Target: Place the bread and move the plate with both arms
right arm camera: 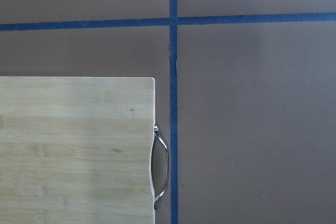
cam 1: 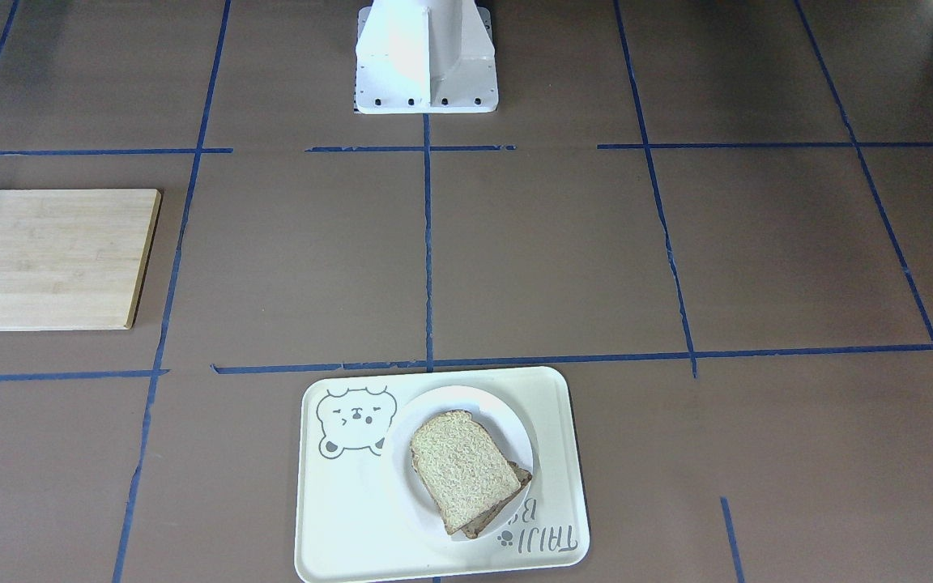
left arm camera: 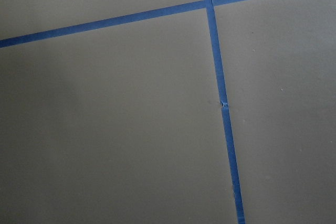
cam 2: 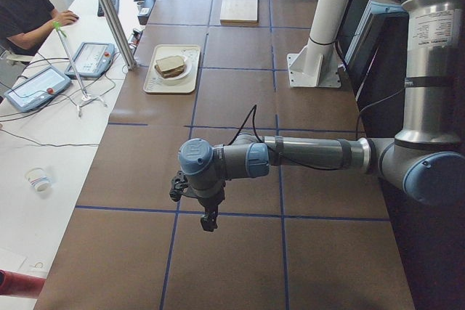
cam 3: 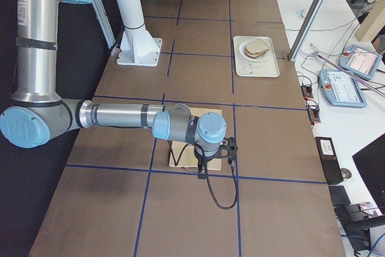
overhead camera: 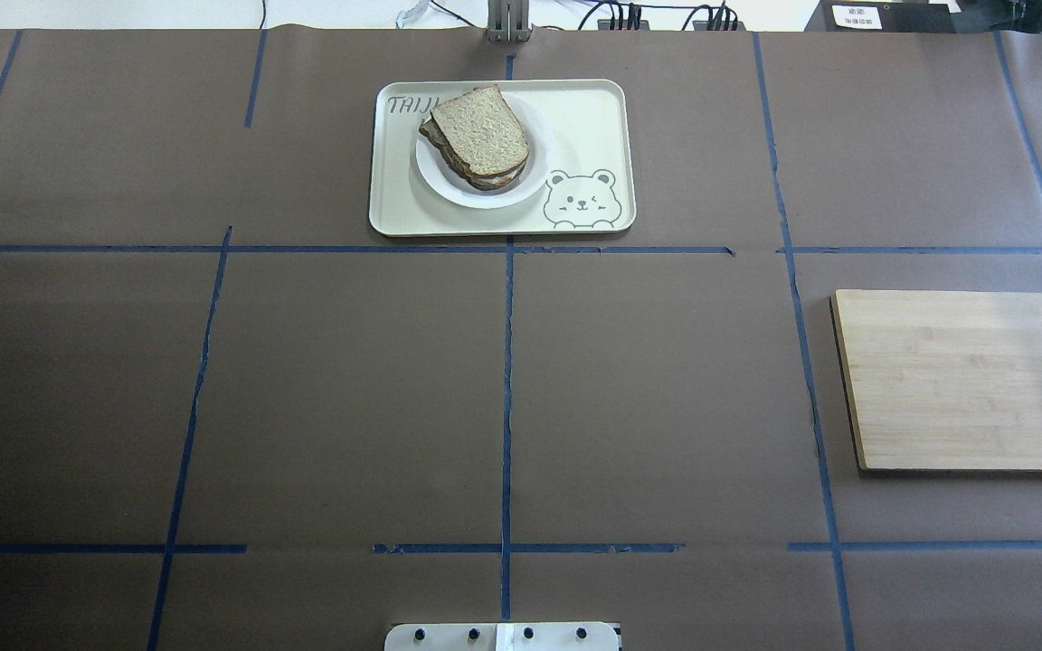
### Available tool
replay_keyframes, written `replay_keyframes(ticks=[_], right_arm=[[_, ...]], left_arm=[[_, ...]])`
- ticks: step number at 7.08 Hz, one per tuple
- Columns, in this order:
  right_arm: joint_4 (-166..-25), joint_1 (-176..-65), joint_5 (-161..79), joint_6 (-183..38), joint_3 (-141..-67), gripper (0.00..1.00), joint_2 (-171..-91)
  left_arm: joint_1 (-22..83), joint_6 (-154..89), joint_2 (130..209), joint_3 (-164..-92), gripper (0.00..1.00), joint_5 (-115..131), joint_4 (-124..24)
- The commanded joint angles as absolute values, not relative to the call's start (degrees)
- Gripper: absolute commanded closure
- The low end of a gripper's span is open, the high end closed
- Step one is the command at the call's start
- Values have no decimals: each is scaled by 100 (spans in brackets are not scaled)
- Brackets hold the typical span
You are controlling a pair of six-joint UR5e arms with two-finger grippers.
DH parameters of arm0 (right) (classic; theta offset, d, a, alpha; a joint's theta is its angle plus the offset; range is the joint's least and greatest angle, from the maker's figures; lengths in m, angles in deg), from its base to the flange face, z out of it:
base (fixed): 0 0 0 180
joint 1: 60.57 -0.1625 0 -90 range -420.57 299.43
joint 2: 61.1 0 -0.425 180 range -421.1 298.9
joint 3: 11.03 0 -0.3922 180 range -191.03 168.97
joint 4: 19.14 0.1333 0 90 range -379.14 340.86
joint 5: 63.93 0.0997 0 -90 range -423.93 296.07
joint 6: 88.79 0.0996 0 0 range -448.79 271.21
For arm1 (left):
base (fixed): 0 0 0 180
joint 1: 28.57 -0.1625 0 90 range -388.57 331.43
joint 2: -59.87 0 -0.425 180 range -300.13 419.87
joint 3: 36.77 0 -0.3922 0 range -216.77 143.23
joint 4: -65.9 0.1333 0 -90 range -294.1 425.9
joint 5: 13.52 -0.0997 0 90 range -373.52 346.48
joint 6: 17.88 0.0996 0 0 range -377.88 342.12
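The plain bread slice (cam 1: 462,470) lies on top of a darker toasted slice (cam 1: 519,478) on the small white plate (cam 1: 450,397). The plate sits on the bear-print tray (cam 1: 337,518) at the table's far edge from the robot. The bread (overhead camera: 480,131), plate (overhead camera: 521,190) and tray (overhead camera: 593,117) also show in the overhead view. My left gripper (cam 2: 208,219) hangs over bare table at the robot's left end, far from the tray. My right gripper (cam 3: 201,173) hangs over the wooden board's edge at the right end. Both are open.
A bamboo cutting board (overhead camera: 964,380) with a metal handle (right arm camera: 160,169) lies on the robot's right side. The white pedestal base (cam 1: 426,57) stands at the robot's edge. An operator (cam 2: 29,5) sits beyond the table. Blue tape lines cross the brown cover.
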State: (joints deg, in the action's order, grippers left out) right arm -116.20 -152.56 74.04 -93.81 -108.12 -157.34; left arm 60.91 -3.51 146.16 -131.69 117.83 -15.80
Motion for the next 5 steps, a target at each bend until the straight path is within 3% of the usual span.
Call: replay_keyframes(ticks=[1,5], right_arm=[[-11617,-15418,7380,-9424,-10876,0,-15708],[-11617,-15418,7380,-9415,-11008,0,-15717]], left_arm=[[6091,-347,14583,-13178,0,11796,-1619],[6099,-364,14355,-13266,0,11892,-1654]])
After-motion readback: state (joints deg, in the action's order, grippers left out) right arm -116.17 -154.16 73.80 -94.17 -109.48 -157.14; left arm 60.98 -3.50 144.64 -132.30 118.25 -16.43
